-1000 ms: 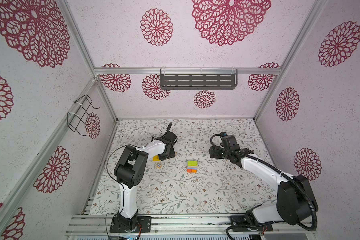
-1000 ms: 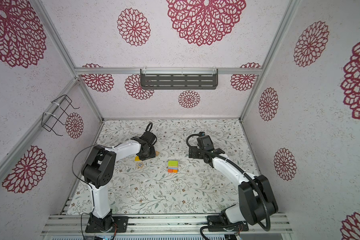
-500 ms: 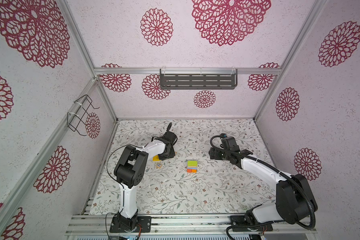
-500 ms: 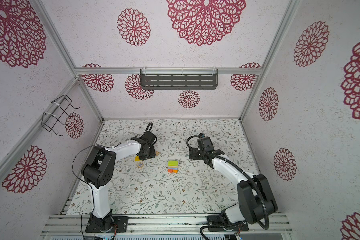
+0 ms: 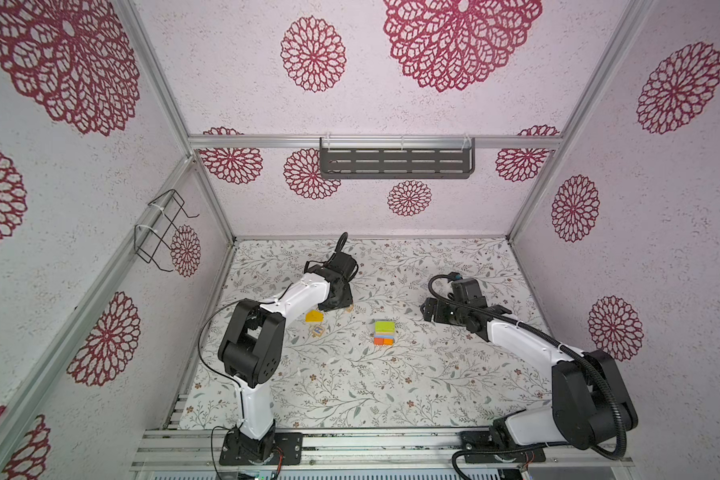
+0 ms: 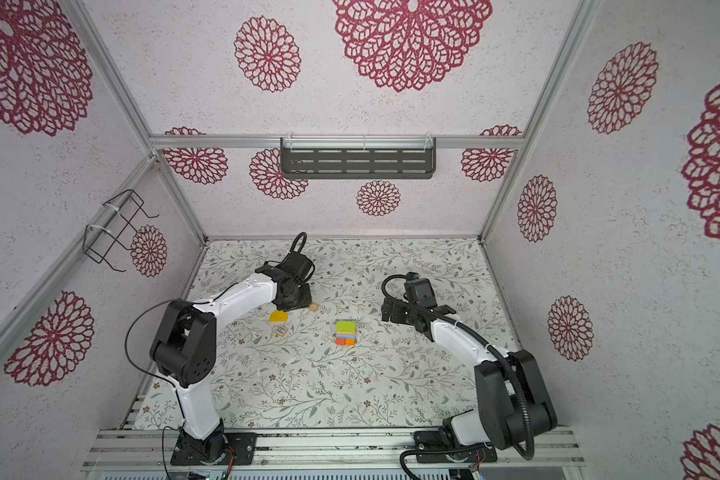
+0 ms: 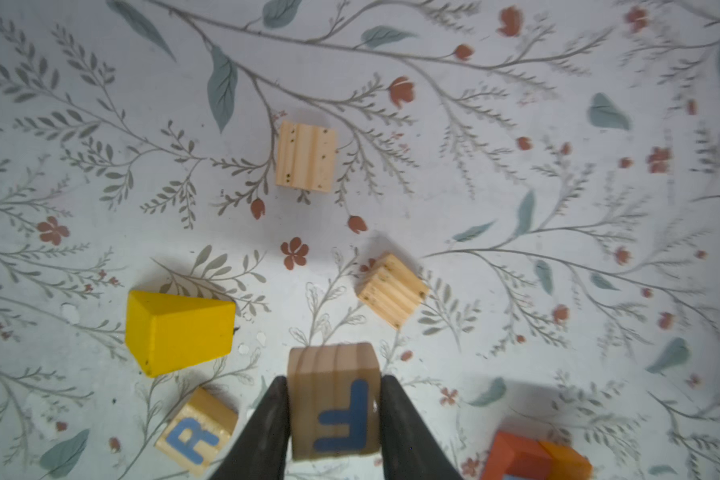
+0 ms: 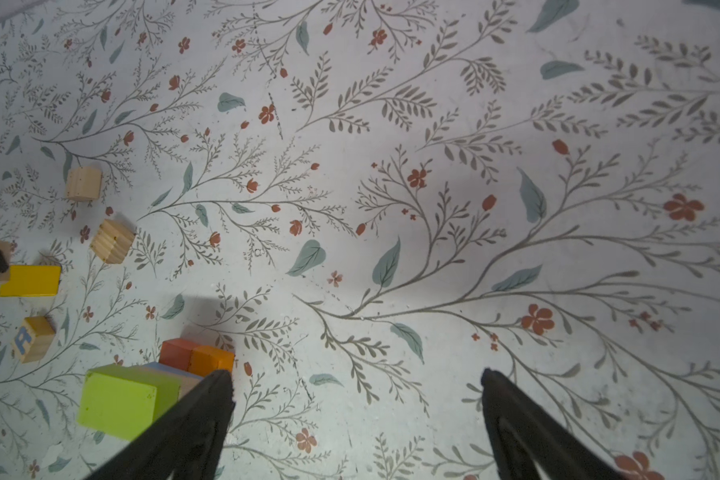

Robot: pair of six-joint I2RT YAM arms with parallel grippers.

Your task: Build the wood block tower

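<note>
The tower (image 5: 385, 332) (image 6: 345, 333) stands mid-table, with a red and orange base, tan and blue layers and a lime-green brick on top. My left gripper (image 7: 334, 379) is shut on a natural-wood cube (image 7: 333, 399) printed with a blue F. Loose wood blocks lie around it: a yellow roof-shaped piece (image 7: 179, 330) (image 5: 314, 316), a cube printed R (image 7: 196, 430) (image 5: 318, 331) and two plain cubes (image 7: 306, 156) (image 7: 393, 289). My right gripper (image 8: 356, 376) (image 5: 429, 309) is open and empty, just right of the tower (image 8: 121, 399).
The floral mat (image 5: 391, 386) covers the table, enclosed by patterned walls. A dark shelf (image 5: 395, 163) hangs on the back wall and a wire basket (image 5: 161, 228) on the left wall. The left arm's elbow (image 5: 250, 345) rises near the front left.
The left gripper has closed on the F cube. The right gripper's jaws have opened wider, and the right arm has shifted slightly.
</note>
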